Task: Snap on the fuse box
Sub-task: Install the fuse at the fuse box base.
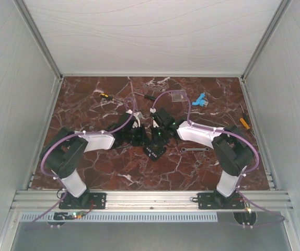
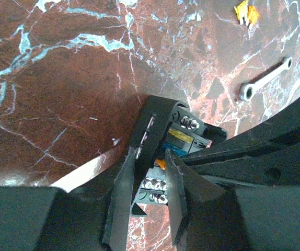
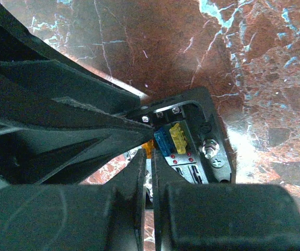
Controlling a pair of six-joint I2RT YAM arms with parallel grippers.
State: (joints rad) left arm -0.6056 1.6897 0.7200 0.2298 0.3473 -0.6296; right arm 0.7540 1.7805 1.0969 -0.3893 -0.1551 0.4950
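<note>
The fuse box point(image 1: 155, 151) is found on the marble table point(image 1: 87, 99), near its middle, between the two arms. In the wrist views it seems to be tilted and not lying flat. In its face one blue fuse point(image 3: 163, 140) and one yellow fuse point(image 3: 177, 135) are seen side by side.

The left gripper point(image 2: 149, 157) is set astride the near edge of the box. Its fingers are apart, with the wall of the box between them, and they appear to be clamped on it. The fingers of the right gripper point(image 3: 147, 154) are drawn almost together, with only a thin slit between. One small orange piece point(image 3: 149, 146) is seen just at their tips, over the box. It cannot be told whether it is pinched or already seated.

The step in hand is judged to be the seating itself: the box is steadied by one arm while something is pressed into it by the other. For the next move, a straight push in line with the slot is called for, with the box held firm so that it does not slide.

Further out are counted one wrench point(image 2: 265, 78), two loose fuses point(image 2: 246, 13), one clear plate point(image 1: 179, 95) and at least two screwdrivers. All are well apart from the box.
</note>
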